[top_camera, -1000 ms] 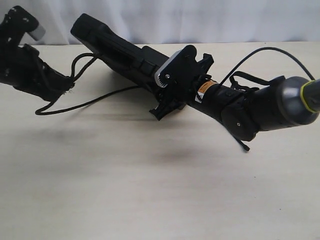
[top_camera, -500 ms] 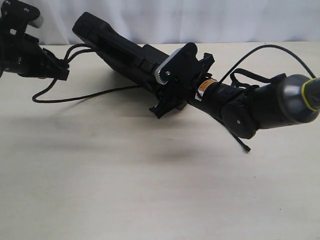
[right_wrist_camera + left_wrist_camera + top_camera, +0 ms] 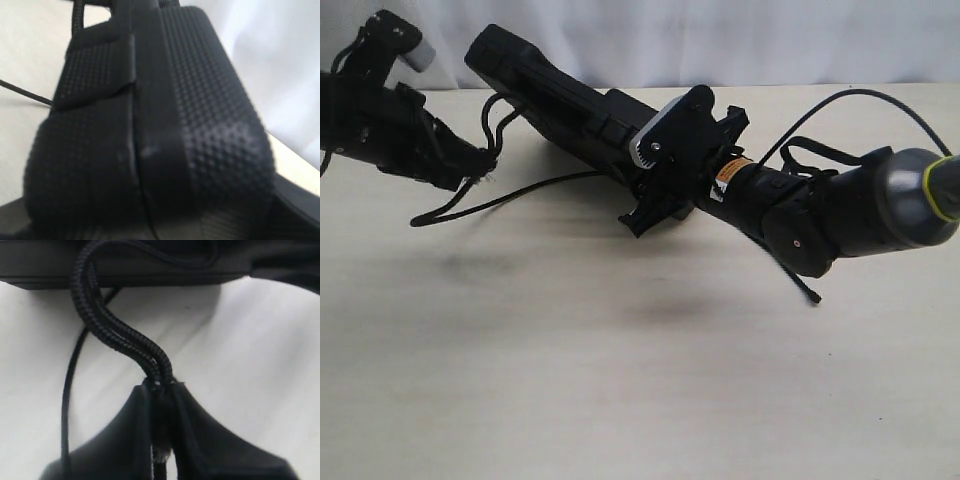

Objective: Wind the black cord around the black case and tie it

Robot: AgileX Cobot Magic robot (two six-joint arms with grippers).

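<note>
The black cord (image 3: 120, 335), a long thin braided rope, runs as two strands side by side from the left gripper (image 3: 160, 390) up to the near edge of the black case (image 3: 560, 105), a flat rectangular matte plastic box, and passes over that edge out of sight. A thinner stretch of it trails across the pale wooden table (image 3: 620, 380) and in under the case. You have the case lifted off the table and tilted. Its long axis runs from the free end, high at the left of the exterior view, down and to the right into the right gripper (image 3: 665, 165). That gripper's jaws stand fairly wide and are clamped across the case near its lower end, so that arm looks taken up with holding. The left gripper's jaws are pressed nearly together, pinching both strands. It hangs just beside the free end of the case, lower than it and to its left, with only a short slack curve of cord between. This is the relation to mind: the cord leaves the jaws roughly crosswise to the case's long axis, which is the lie a wrap needs, and the left arm is the nearer one and the only one free to carry it. I judge that your next pass should take the cord around the free end, across the axis and not along it. Whether a full turn already sits on the case cannot be told from these views.
</note>
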